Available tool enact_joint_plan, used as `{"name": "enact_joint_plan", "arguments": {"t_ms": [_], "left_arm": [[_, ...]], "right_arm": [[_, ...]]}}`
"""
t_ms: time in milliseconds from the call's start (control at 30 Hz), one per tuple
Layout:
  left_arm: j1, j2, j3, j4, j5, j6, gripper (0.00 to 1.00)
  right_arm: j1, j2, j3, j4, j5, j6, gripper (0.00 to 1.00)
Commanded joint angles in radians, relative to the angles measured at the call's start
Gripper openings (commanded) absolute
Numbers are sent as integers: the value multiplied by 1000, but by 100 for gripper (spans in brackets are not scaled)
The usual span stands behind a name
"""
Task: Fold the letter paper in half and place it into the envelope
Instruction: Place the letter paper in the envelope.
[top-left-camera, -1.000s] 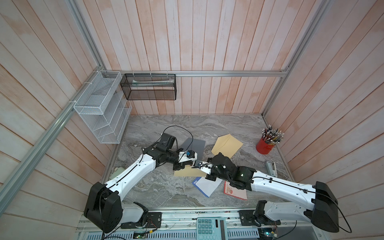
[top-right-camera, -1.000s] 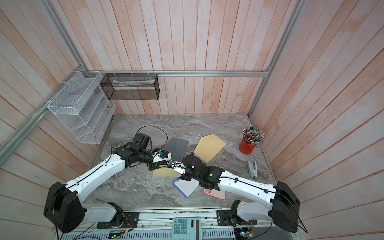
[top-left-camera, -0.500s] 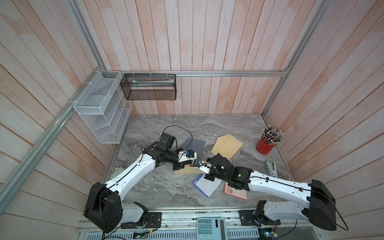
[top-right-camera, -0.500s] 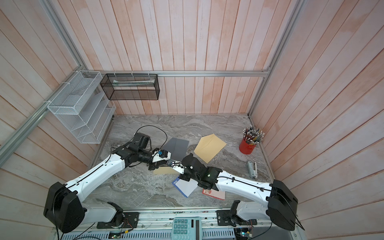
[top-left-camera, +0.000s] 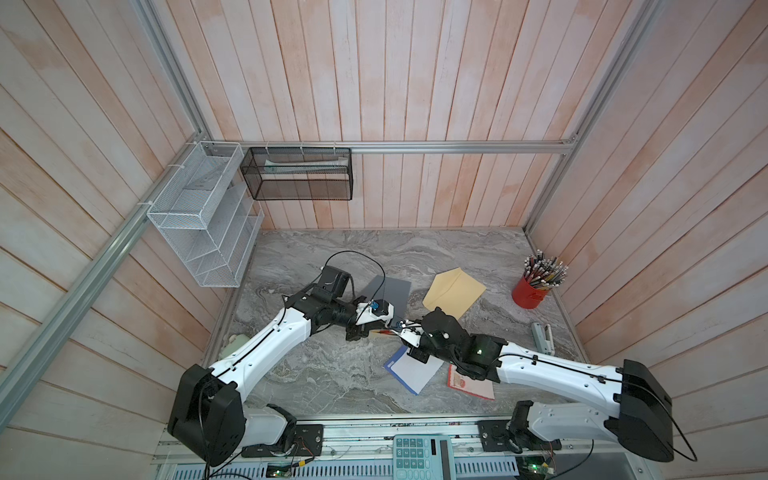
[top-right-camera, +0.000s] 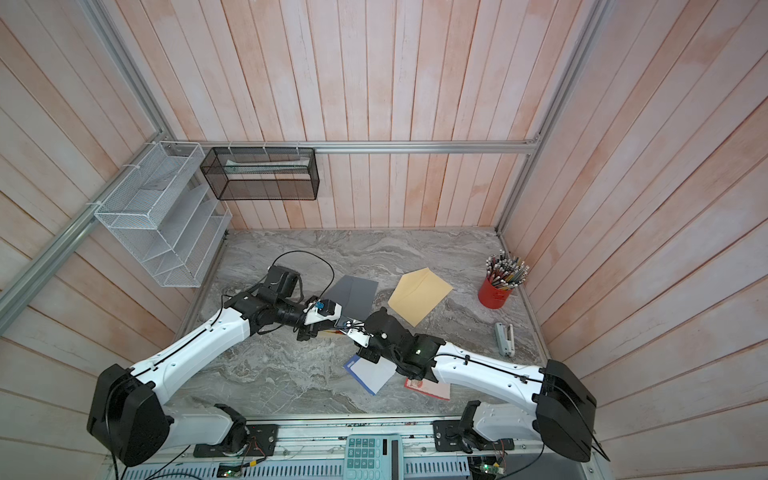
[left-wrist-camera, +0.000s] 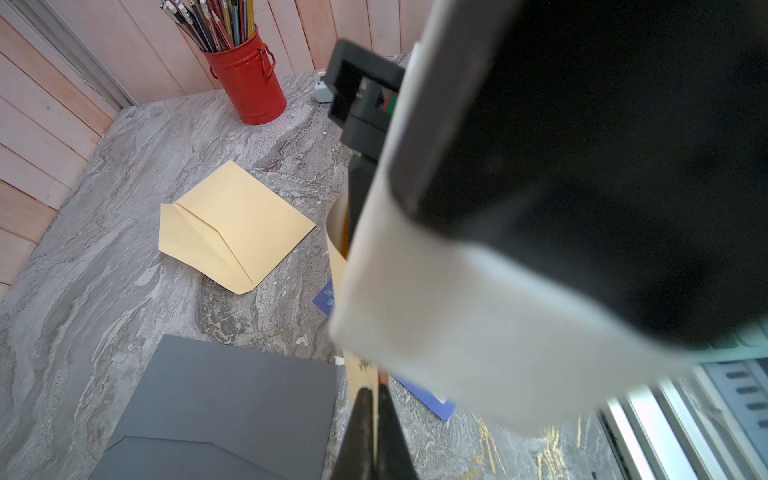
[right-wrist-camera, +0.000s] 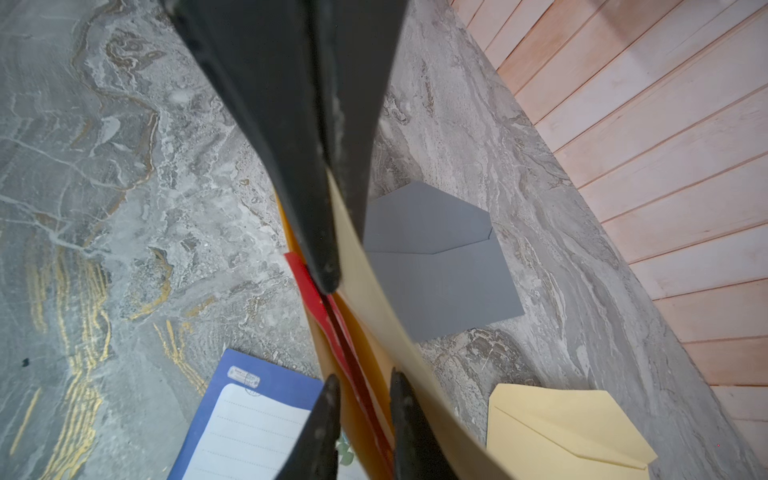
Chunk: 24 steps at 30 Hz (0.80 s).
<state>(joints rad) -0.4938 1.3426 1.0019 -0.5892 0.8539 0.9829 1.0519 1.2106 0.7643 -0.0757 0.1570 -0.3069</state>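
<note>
My left gripper (left-wrist-camera: 374, 436) is shut on the upper wall of a tan envelope (right-wrist-camera: 374, 291), holding it off the marble table (top-left-camera: 332, 374). In the right wrist view its black fingers (right-wrist-camera: 316, 187) pinch that wall from above. A red folded letter paper (right-wrist-camera: 332, 332) sits inside the envelope's mouth. My right gripper (right-wrist-camera: 363, 415) faces the mouth with its jaws apart, the red paper and one envelope wall between them. In both top views the two grippers meet at mid-table, left gripper (top-left-camera: 361, 332) and right gripper (top-left-camera: 401, 330); the envelope (top-right-camera: 332, 331) barely shows between them.
A grey envelope (top-left-camera: 392, 293) and a yellow envelope (top-left-camera: 455, 293) lie behind the grippers. A blue-edged lined sheet (top-left-camera: 411, 370) and a red card (top-left-camera: 471, 384) lie under my right arm. A red pencil cup (top-left-camera: 536, 291) and a stapler (top-left-camera: 542, 336) stand at the right.
My right gripper's jaws have parted from shut. The right arm has edged toward the left gripper. The left gripper stays shut on the envelope.
</note>
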Motion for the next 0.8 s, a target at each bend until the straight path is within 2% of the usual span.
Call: {"name": "enact_joint_plan", "arguments": {"t_ms": [0,200,333,433,567,767], "left_arm": [[-2,-10,-14,1,21,-8,0],[6,-6,-21,31,6,-34,0],[17,-23,-44,128,-35,-119,0],[21,-65,-82,257,-125,-254,0],[31,-163,-194,490,-237,-486,0],[45,-311,-315,676,-466,-843,0]], "right_arm": [[-1,-62,9,14,5,21,30],[-2,-165,5,17,-64,53,35],[-3,-247,-30,90,-54,116,41],[-8,-290,-28,125,42,227,54],[-22,-307,-4,134,102,285,60],[-67,-274,-22,273,65,399,71]]}}
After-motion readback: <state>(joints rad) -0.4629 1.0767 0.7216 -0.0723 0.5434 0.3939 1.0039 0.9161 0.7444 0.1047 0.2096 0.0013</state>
